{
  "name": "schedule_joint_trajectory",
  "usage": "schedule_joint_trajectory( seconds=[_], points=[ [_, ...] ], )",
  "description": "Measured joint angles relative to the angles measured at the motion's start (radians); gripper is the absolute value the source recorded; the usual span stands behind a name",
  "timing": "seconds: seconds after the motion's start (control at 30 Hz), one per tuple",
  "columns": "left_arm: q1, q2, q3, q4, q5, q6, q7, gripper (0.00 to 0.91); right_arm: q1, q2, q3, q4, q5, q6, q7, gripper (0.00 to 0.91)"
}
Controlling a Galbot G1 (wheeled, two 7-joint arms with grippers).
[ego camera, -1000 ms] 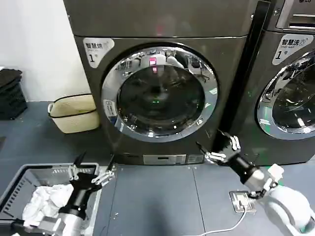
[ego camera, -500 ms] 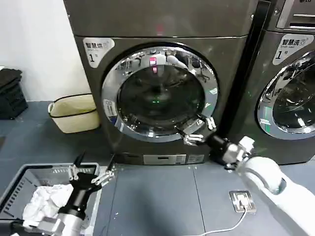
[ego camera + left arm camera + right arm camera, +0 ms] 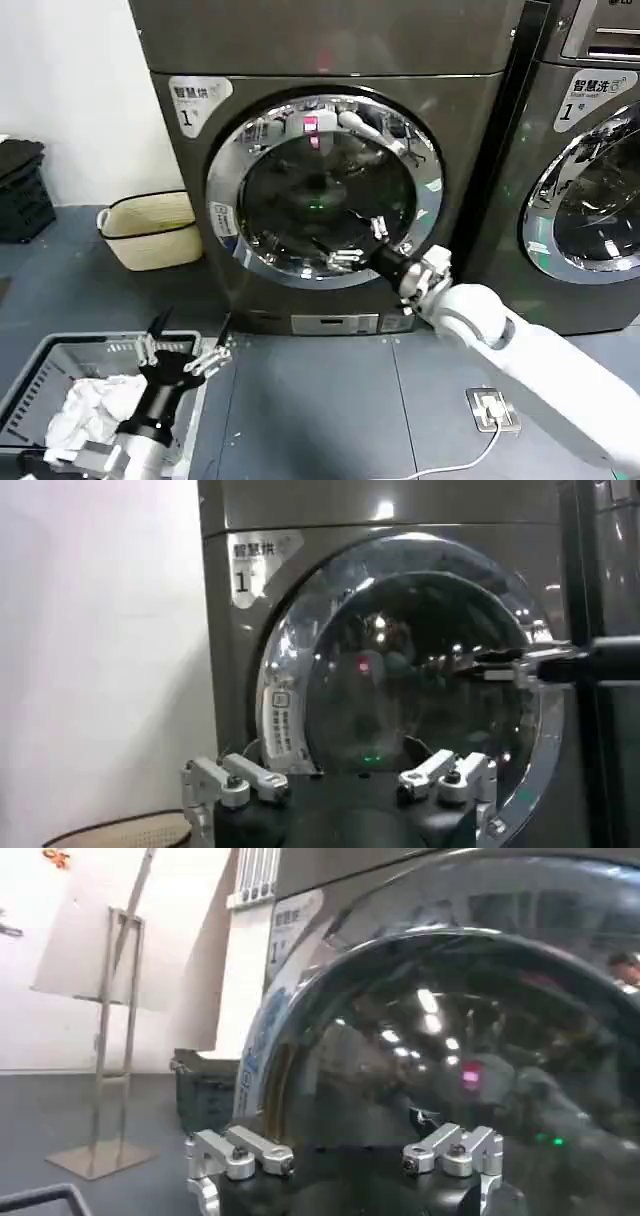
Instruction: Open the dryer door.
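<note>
The dryer door [image 3: 322, 110] is a round porthole with a wide chrome ring around dark glass, set in the dark grey machine, and it stands closed. My right gripper [image 3: 350, 240] is open, its fingers stretched in front of the lower right part of the glass, close to it. The right wrist view shows the door [image 3: 450, 1018] very near beyond the open right gripper [image 3: 345, 1156]. My left gripper [image 3: 186, 350] hangs open low at the left, over the basket, far from the door. The left wrist view has the left gripper [image 3: 345, 780] open and empty, facing the door [image 3: 420, 610].
A grey laundry basket [image 3: 60, 345] with white cloth sits on the floor at lower left. A beige bin [image 3: 150, 245] stands left of the machine. A second chrome-ringed machine [image 3: 590, 200] is on the right. A socket with a cable [image 3: 493, 408] lies on the floor.
My right arm has swung up and to the left, from near the floor at the machine's lower right corner to the door's glass. The left arm has stayed put.
</note>
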Motion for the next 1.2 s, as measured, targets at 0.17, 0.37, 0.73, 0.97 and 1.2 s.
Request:
schedule_joint_trajectory(
  seconds=[0.17, 0.37, 0.73, 0.97, 1.2],
  points=[
    [-0.001, 0.000, -0.001, 0.002, 0.000, 0.000, 0.000, 0.907, 0.049, 0.039, -0.038, -0.041, 0.009, -0.005, -0.005, 0.907],
    [-0.002, 0.000, -0.002, 0.004, 0.000, 0.000, 0.000, 0.907, 0.089, 0.075, -0.064, -0.082, 0.015, -0.006, -0.008, 0.907],
    [-0.001, -0.001, -0.006, 0.005, -0.001, 0.000, 0.000, 0.907, 0.125, 0.122, -0.085, -0.135, 0.017, -0.006, -0.022, 0.907],
    [0.001, 0.000, -0.005, 0.005, 0.000, 0.000, 0.001, 0.907, 0.141, 0.151, -0.104, -0.168, 0.021, -0.008, -0.047, 0.907],
    [0.002, 0.000, -0.004, 0.006, 0.001, 0.000, 0.001, 0.907, 0.154, 0.183, -0.119, -0.200, 0.032, -0.010, -0.069, 0.907]
  ],
)
